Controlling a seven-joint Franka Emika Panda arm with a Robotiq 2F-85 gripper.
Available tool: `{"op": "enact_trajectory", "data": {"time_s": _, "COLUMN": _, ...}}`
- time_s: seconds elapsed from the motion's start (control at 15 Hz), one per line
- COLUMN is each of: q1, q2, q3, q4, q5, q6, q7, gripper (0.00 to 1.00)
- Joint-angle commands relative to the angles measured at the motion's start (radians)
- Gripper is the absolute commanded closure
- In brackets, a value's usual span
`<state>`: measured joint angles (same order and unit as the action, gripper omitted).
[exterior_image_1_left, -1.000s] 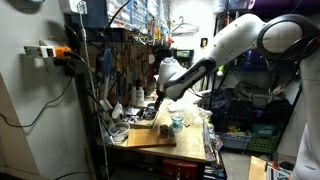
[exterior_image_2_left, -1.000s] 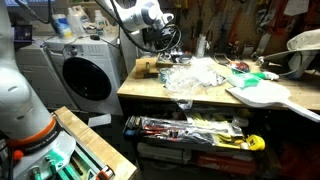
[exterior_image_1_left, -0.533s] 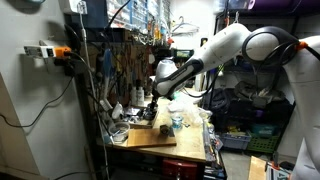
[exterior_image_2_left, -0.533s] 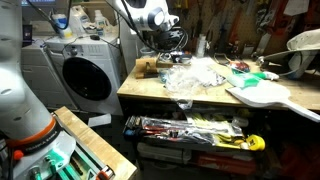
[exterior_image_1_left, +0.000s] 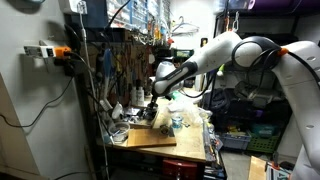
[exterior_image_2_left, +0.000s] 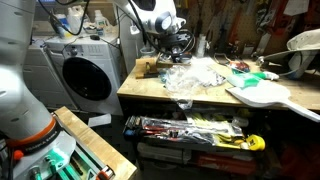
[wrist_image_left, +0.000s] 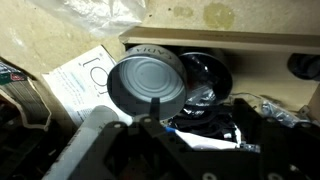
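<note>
In the wrist view my gripper (wrist_image_left: 195, 135) hangs low over a dark, shiny black thing with a white and blue label (wrist_image_left: 190, 122) that lies between its two fingers. The jaws stand apart on either side of it, and contact is not visible. Just beyond sits a silver tin can (wrist_image_left: 148, 88), with a black cup (wrist_image_left: 207, 75) beside it. In both exterior views the gripper (exterior_image_1_left: 152, 108) (exterior_image_2_left: 170, 50) points down at the cluttered back corner of the wooden workbench (exterior_image_2_left: 200, 95).
A printed white sheet (wrist_image_left: 78, 78) lies beside the can, with a wooden board edge (wrist_image_left: 230, 42) behind. Crumpled clear plastic bags (exterior_image_2_left: 195, 72) cover the bench middle. A white washing machine (exterior_image_2_left: 85, 75) stands beside the bench. Tools hang on the wall (exterior_image_1_left: 125, 70).
The arm has reached further over and down toward the bench's back corner. The jaws have narrowed a little.
</note>
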<state>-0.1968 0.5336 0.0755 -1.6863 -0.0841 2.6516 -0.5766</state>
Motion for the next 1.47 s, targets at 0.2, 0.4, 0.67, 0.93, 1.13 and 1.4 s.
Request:
{"op": "enact_trajectory", "data": {"time_s": 0.2, "q1": -0.036, "q2": 0.066, "q3": 0.034, "q4": 0.079, "q5": 0.037, "q6": -0.049, "q7": -0.062, "gripper": 0.78}}
{"op": "enact_trajectory", "data": {"time_s": 0.4, "q1": -0.038, "q2": 0.08, "q3": 0.033, "q4": 0.09, "q5": 0.036, "q6": -0.049, "q7": -0.065, "gripper": 0.89}}
{"op": "enact_trajectory", "data": {"time_s": 0.67, "q1": -0.039, "q2": 0.086, "q3": 0.033, "q4": 0.093, "q5": 0.033, "q6": -0.054, "q7": -0.062, "gripper": 0.91}}
{"op": "enact_trajectory", "data": {"time_s": 0.93, "q1": -0.035, "q2": 0.077, "q3": 0.031, "q4": 0.087, "q5": 0.029, "q6": -0.059, "q7": -0.059, "gripper": 0.98}}
{"op": "enact_trajectory", "data": {"time_s": 1.13, "q1": -0.025, "q2": 0.052, "q3": 0.025, "q4": 0.073, "q5": 0.023, "q6": -0.065, "q7": -0.044, "gripper": 0.99}}
{"op": "enact_trajectory", "data": {"time_s": 1.4, "q1": 0.019, "q2": -0.025, "q3": -0.007, "q4": 0.021, "q5": 0.007, "q6": -0.127, "q7": 0.05, "gripper": 0.99}}
